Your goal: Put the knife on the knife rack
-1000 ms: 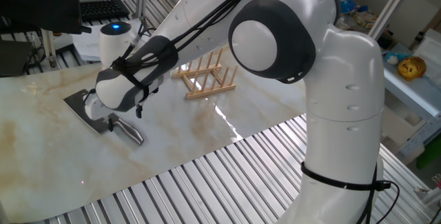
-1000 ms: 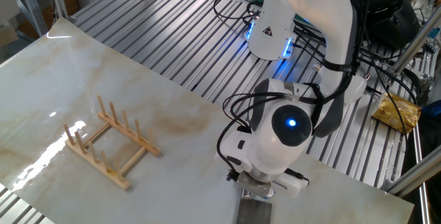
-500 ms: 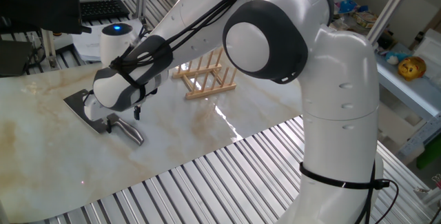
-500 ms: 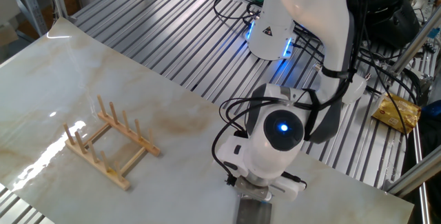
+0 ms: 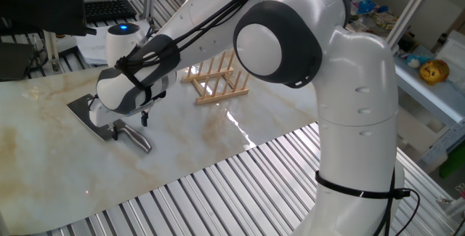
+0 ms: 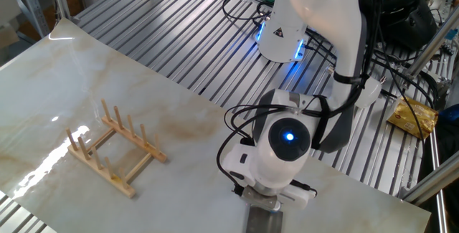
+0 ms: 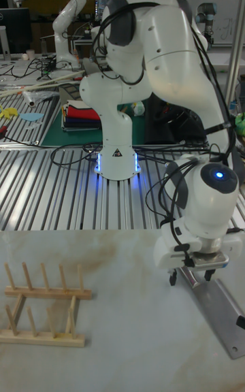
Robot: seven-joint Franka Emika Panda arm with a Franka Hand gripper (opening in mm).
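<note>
The knife (image 5: pixel 81 107) lies flat on the marble slab, dark blade to the left and shiny handle (image 5: pixel 136 140) pointing toward the front. My gripper (image 7: pixel 190 275) hangs just above the handle, fingers pointing down and spread, one dark fingertip (image 7: pixel 173 277) to each side of the handle. They hold nothing. In the other fixed view only the blade's end (image 6: pixel 267 220) shows under the hand at the bottom edge. The knife rack (image 5: pixel 216 80) stands upright and bare well apart from the knife, seen as the knife rack (image 7: pixel 44 303) at the far left.
The marble slab (image 5: pixel 196 134) rests on a slatted metal table (image 5: pixel 218 192). My arm's base (image 7: pixel 117 154), lit blue, stands behind the slab. A shelf with a yellow object (image 5: pixel 434 70) is at the right. A keyboard (image 5: pixel 109 9) lies behind.
The wrist has shifted slightly left and a little lower over the knife. The knife and the rack have not moved.
</note>
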